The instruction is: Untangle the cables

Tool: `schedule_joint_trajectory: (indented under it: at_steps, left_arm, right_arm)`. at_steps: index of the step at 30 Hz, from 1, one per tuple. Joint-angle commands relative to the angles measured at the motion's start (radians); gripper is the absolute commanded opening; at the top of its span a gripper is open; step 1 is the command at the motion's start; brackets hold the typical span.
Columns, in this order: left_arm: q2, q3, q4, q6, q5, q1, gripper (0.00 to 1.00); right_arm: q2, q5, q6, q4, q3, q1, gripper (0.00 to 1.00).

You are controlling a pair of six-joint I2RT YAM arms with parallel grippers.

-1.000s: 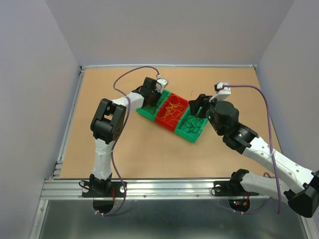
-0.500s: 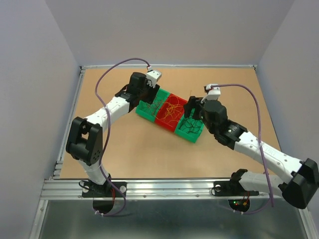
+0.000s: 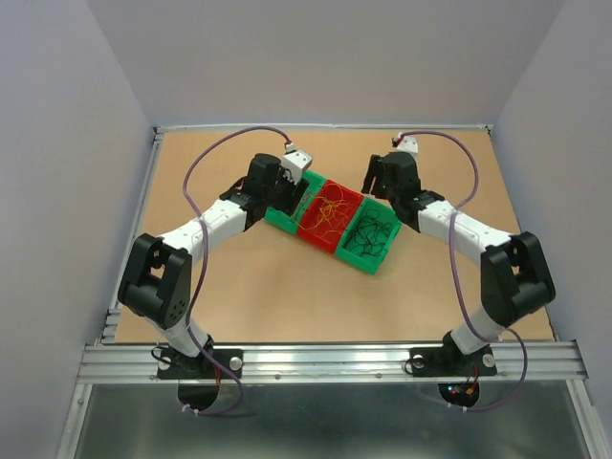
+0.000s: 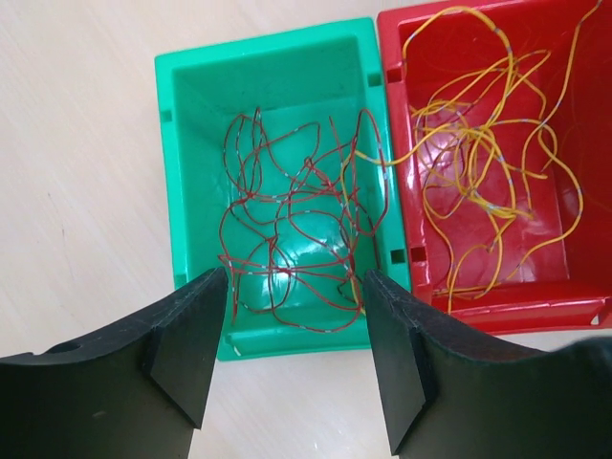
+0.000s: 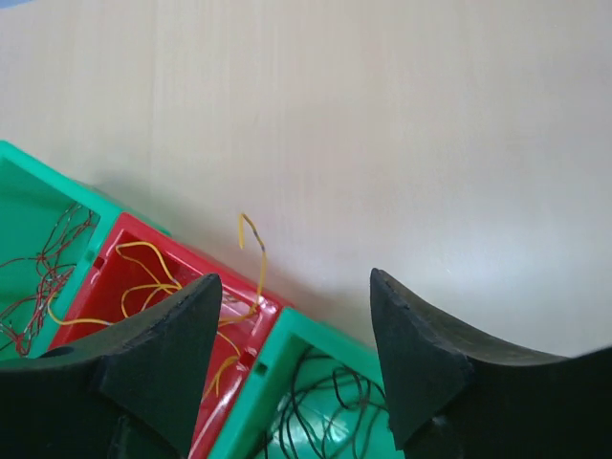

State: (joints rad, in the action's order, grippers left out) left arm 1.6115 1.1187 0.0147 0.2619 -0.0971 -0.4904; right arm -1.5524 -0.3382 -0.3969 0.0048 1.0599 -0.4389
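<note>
My left gripper (image 4: pixel 294 282) just released, jaws apart over red wires (image 4: pixel 287 229) in green bin (image 4: pixel 191 143); right gripper (image 5: pixel 292 280) came down near the bins, closing, empty. Sorting nearly done.

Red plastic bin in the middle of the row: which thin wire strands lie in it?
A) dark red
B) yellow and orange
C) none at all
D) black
B: the left wrist view shows thin yellow and orange wire strands in the red plastic bin, while the dark red wire strands lie in the green plastic bin beside it.
</note>
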Motion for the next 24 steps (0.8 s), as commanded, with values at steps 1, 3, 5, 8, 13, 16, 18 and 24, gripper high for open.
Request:
schedule_joint_trajectory:
  at_steps: [1, 3, 5, 8, 13, 16, 18, 24]
  left_arm:
    - [-0.045, -0.014, 0.088, 0.030, -0.030, -0.013, 0.70]
    - [-0.032, -0.008, 0.094, 0.036, -0.039, -0.014, 0.70]
    - [-0.006, -0.004, 0.097, 0.036, -0.046, -0.014, 0.69]
    - [0.033, 0.009, 0.102, 0.036, -0.050, -0.016, 0.68]
    - [0.085, 0.029, 0.103, 0.039, -0.044, -0.016, 0.66]
    - [0.102, 0.035, 0.103, 0.040, -0.032, -0.014, 0.66]
    - [0.103, 0.036, 0.103, 0.042, -0.027, -0.014, 0.65]
    - [0.102, 0.033, 0.108, 0.043, -0.016, -0.014, 0.65]
  right_arm:
    - [-0.092, 0.096, 0.018, 0.130, 0.118, 0.005, 0.66]
    - [-0.147, 0.122, 0.023, 0.141, 0.149, 0.005, 0.62]
    - [-0.173, 0.152, 0.023, 0.153, 0.161, 0.003, 0.56]
    - [-0.202, 0.189, 0.023, 0.159, 0.172, 0.005, 0.45]
    - [-0.198, 0.270, 0.041, 0.161, 0.158, 0.005, 0.01]
    - [-0.163, 0.390, 0.050, 0.159, 0.131, -0.004, 0.00]
    - [-0.144, 0.442, 0.079, 0.144, 0.117, -0.017, 0.01]
    - [-0.196, 0.472, 0.170, -0.077, 0.192, -0.092, 0.00]
